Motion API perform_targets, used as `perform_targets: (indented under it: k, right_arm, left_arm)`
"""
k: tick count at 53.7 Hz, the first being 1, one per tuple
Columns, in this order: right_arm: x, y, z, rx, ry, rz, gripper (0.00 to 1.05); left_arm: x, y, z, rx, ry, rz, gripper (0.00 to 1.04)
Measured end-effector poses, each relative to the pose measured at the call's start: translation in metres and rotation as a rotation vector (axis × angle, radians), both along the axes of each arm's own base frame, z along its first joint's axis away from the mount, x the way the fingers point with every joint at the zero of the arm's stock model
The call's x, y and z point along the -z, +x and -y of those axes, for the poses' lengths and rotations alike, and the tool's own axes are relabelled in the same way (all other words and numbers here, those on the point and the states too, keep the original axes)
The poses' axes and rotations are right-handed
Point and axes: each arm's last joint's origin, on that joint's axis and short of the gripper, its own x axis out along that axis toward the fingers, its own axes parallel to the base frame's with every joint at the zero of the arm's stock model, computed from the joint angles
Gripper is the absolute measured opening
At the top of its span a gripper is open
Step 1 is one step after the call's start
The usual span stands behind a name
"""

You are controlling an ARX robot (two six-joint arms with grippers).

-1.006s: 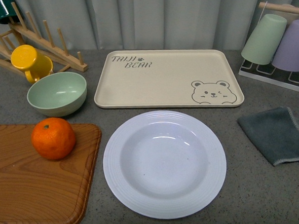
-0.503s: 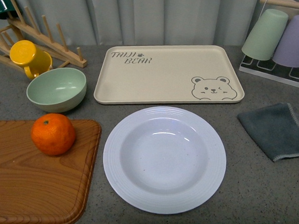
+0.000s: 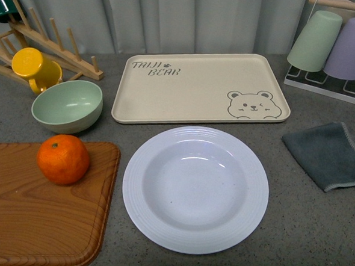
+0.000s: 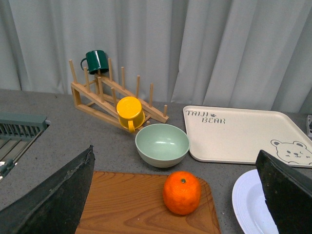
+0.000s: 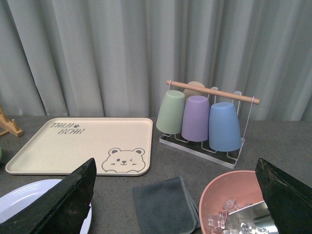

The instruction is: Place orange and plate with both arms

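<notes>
The orange (image 3: 63, 158) sits on a wooden cutting board (image 3: 38, 226) at the front left; it also shows in the left wrist view (image 4: 181, 192). The white ribbed plate (image 3: 195, 189) lies empty on the grey table in front of the beige bear tray (image 3: 196, 88); its edge shows in the left wrist view (image 4: 246, 204) and the right wrist view (image 5: 19, 200). No arm shows in the front view. My left gripper (image 4: 178, 195) is open and empty, high up, short of the orange. My right gripper (image 5: 175, 197) is open and empty high up, short of a grey cloth (image 5: 163, 204).
A pale green bowl (image 3: 67, 106), a yellow mug (image 3: 35, 69) and a wooden rack (image 3: 39, 42) stand at the back left. Hung cups on a rack (image 3: 329, 45) are at the back right, the grey cloth (image 3: 329, 157) at the right. A pink bowl with ice (image 5: 234, 204) is at the far right.
The front view has shifted slightly, so everything sits a little higher in the picture than in the earliest picture. Nothing on the table has moved.
</notes>
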Motion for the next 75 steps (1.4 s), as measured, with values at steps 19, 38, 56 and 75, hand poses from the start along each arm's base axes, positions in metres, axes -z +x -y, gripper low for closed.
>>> perform_targets:
  k: [19, 38, 56, 75]
  right_arm:
    - [0.000, 0.000, 0.000, 0.000, 0.000, 0.000, 0.96]
    - [0.000, 0.000, 0.000, 0.002, 0.000, 0.000, 0.96]
    - [0.000, 0.000, 0.000, 0.002, 0.000, 0.000, 0.96]
    - [0.000, 0.000, 0.000, 0.002, 0.000, 0.000, 0.96]
  left_arm:
    - [0.000, 0.000, 0.000, 0.000, 0.000, 0.000, 0.98]
    - [0.007, 0.018, -0.004, -0.285, -0.165, -0.209, 0.98]
    - [0.001, 0.085, 0.011, -0.063, -0.268, -0.385, 0.98]
    - [0.027, 0.162, 0.040, 0.072, -0.234, -0.627, 0.98]
